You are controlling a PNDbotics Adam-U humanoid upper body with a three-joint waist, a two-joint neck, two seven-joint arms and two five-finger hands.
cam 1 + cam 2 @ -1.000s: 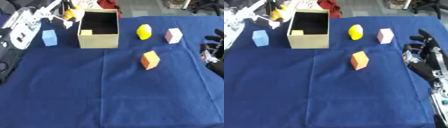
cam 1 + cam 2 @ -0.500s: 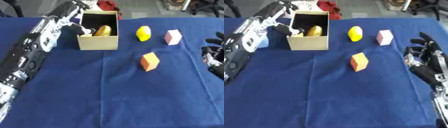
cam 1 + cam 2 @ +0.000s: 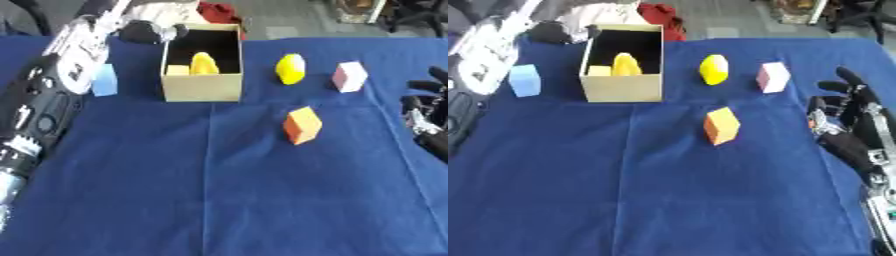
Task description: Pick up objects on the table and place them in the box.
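Left eye view: your left hand (image 3: pixel 149 31) sits at the box's (image 3: pixel 201 87) far-left corner, near the desk's (image 3: pixel 219 200) far-left edge. It's blurred and dark; I can't tell if the fingers are curled or straight. The box already holds a yellow rounded piece (image 3: pixel 204 64) and a small pale yellow block (image 3: pixel 178 70). Still out on the desk are a blue block (image 3: pixel 105 80) just left of the box, a yellow lemon-shaped piece (image 3: pixel 290 69) right of it, a pink block (image 3: pixel 349 76) further right and an orange block (image 3: pixel 302 125) nearer mid-desk. They all look like light, rigid foam or plastic, nothing fragile. Pinch the blocks across two flat opposite faces. The lemon shape will likely roll, so take it across its narrow middle. The orange block sits flat on a face, just turned at an angle.

Right eye view: your right hand (image 3: pixel 846 122) rests idle at the desk's right edge, fingers relaxed and pointing left, holding nothing. Its lower arm is cut off at the frame corner. The box's near wall hides the bottoms of both pieces inside. A red thing (image 3: pixel 658 17) behind the box is unidentifiable.
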